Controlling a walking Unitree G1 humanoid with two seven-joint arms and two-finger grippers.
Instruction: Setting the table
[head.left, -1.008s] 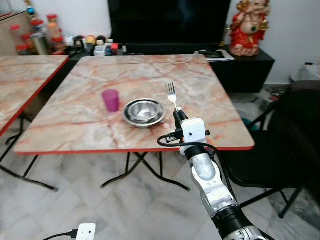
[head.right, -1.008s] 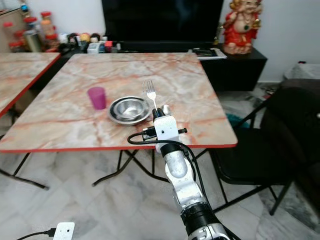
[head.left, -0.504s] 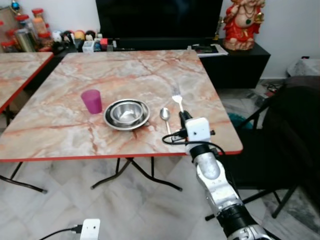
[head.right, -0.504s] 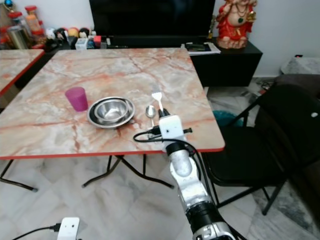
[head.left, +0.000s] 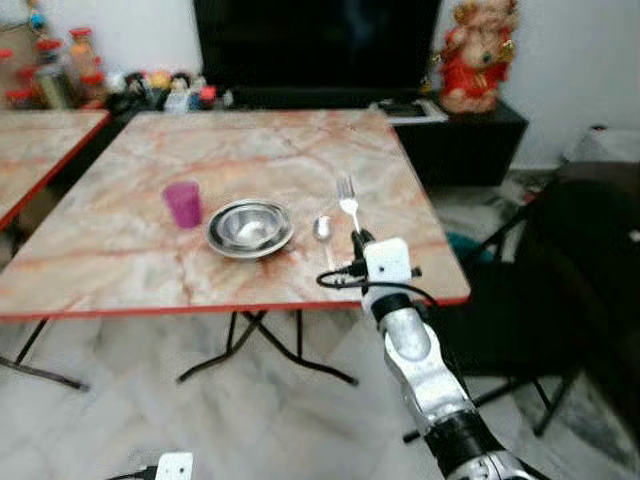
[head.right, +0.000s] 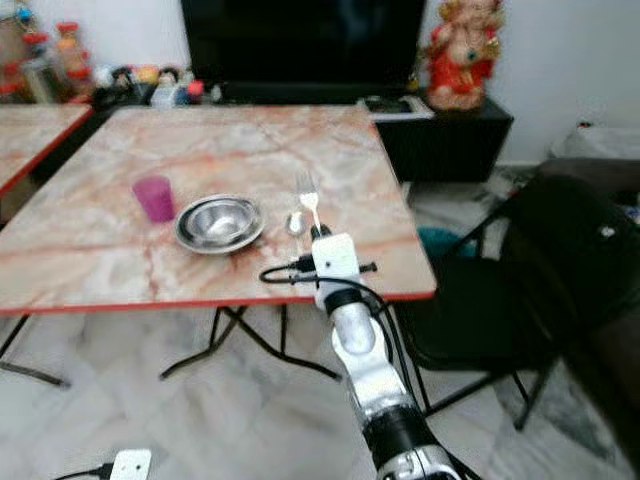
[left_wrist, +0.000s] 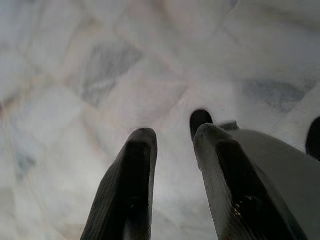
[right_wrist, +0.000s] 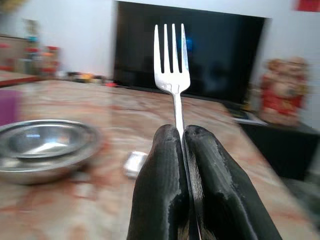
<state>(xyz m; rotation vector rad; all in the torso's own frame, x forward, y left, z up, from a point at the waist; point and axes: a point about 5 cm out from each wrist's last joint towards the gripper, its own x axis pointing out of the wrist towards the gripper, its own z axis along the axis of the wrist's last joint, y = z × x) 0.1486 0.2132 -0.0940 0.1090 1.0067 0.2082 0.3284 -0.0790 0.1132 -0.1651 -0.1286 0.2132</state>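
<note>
My right gripper (head.left: 357, 238) is shut on a silver fork (head.left: 347, 201), held upright with its tines up, over the near right part of the marble table (head.left: 120, 250). In the right wrist view the fork (right_wrist: 173, 75) rises from between the closed fingers (right_wrist: 160, 175). A steel bowl (head.left: 249, 227) sits near the table's front edge, a purple cup (head.left: 182, 203) to its left and a spoon (head.left: 322, 229) to its right, just left of the fork. My left gripper (left_wrist: 172, 137) hangs over the floor with its fingers a little apart, holding nothing.
A black chair (head.left: 540, 290) stands right of the table. A second marble table (head.left: 40, 150) is at the left. Behind are a TV stand with a dark screen (head.left: 315, 45), bottles, and a red figurine (head.left: 478, 55). The white camera housing on my left gripper is above the tiled floor.
The camera has shifted and the picture is blurred. My right gripper still holds the fork upright, right of the spoon, at about the same spot over the table's near right part.
</note>
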